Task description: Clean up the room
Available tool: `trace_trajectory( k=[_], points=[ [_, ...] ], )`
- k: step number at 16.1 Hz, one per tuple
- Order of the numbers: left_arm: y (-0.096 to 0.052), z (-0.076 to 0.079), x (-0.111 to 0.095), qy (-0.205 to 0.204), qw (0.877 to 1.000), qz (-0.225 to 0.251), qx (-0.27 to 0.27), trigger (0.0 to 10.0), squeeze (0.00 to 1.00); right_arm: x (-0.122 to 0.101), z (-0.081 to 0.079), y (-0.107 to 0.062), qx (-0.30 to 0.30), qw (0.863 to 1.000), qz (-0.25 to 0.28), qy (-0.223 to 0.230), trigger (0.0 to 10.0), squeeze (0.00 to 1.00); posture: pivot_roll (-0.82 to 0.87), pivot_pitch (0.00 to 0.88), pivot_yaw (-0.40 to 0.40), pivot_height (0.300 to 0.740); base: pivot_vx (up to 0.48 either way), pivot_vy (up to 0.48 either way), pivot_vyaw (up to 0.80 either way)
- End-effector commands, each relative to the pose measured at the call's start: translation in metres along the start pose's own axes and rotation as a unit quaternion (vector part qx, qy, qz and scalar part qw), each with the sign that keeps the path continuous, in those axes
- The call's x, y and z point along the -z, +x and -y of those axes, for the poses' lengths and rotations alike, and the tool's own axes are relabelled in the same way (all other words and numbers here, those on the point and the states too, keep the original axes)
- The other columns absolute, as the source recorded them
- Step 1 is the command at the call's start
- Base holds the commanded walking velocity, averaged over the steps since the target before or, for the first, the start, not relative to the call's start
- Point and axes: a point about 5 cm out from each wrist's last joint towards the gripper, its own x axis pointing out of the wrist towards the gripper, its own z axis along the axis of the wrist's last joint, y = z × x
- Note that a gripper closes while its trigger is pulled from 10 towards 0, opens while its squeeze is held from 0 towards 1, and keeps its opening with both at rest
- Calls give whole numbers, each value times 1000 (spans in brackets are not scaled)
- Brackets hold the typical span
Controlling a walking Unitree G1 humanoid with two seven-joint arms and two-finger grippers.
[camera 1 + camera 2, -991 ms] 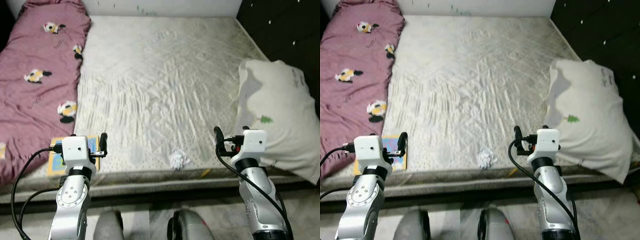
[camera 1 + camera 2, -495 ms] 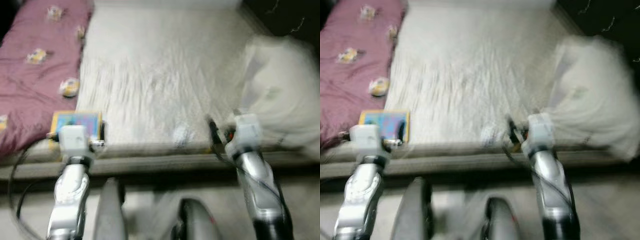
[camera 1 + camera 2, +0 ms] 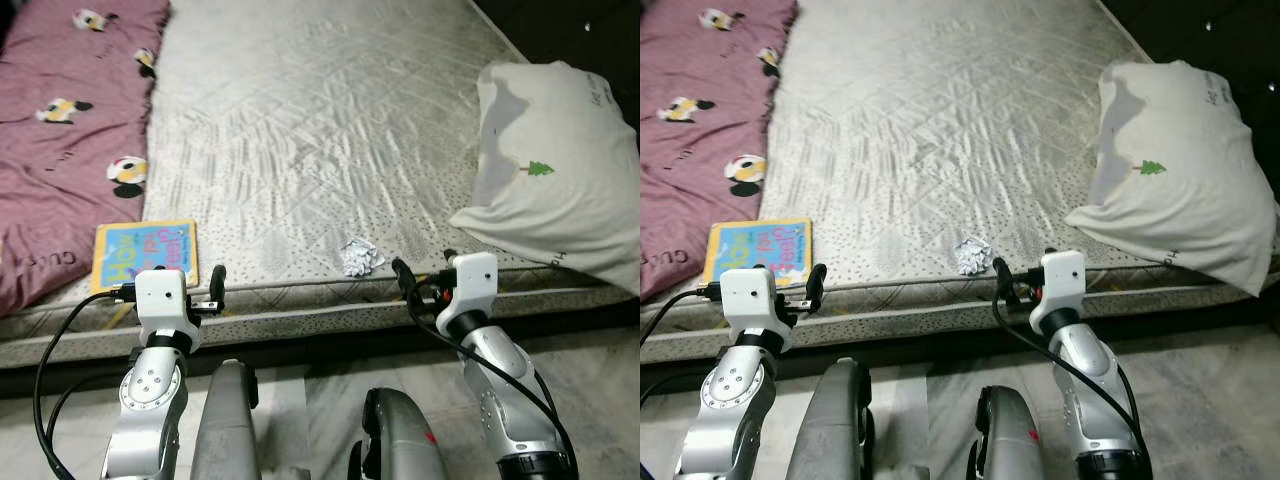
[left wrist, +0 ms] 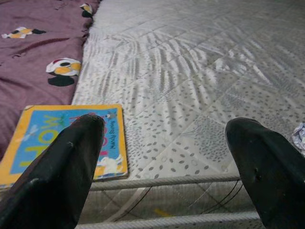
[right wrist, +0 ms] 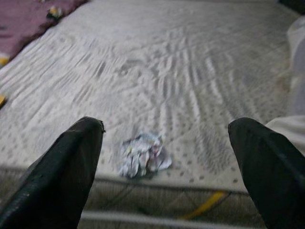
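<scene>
Now my right pincer [image 5: 162,157] hangs spread wide, lined up on the small crumpled white paper wad [image 3: 359,257] at twelve o'clock near the grey quilted mattress's [image 3: 300,120] edge; my left pincer [image 4: 162,157], equally spread, faces the colourful picture book [image 3: 145,253] at eleven.

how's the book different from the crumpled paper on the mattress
The book lies flat, a tidy rectangle; the crumpled paper is a small, irregular wad. The book is bright yellow and blue with lettering; the paper is whitish-grey. The book sits beside the maroon blanket in front of the left gripper; the paper lies in front of the right gripper. Both rest near the mattress's front edge, untouched.
</scene>
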Motion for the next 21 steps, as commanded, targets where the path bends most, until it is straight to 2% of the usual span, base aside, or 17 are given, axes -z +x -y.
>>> trace_trajectory(
  k=[1,2,3,5,8,14,21],
  points=[
    [-2,-3,-4,-1,1000,11,3,10000,0,0,-1,-5,11,1000,10,-3,10000,0,17,145,-38,632,0,0,0],
    [-2,-3,-5,-2,1000,14,7,10000,0,0,-2,-7,15,1000,13,-7,10000,0,22,145,-41,632,0,0,0],
    [0,-1,-7,-7,1000,18,16,10000,0,0,9,-6,60,998,17,2,10000,0,23,143,-47,632,0,0,0],
    [2,-2,-8,-7,1000,20,13,10000,0,3,19,-6,103,994,5,28,10000,0,14,138,-44,632,124,0,0],
    [2,3,-5,-11,1000,17,22,10000,0,2,15,-6,81,997,8,14,10000,0,9,131,-43,632,252,0,0],
    [3,5,-4,-14,999,18,26,10000,0,-1,18,1,76,997,10,-2,10000,0,14,118,-56,632,278,0,0],
    [4,6,-4,-13,999,19,28,10000,0,2,18,2,69,998,7,-2,10000,0,16,114,-55,632,309,0,0]
  ],
)
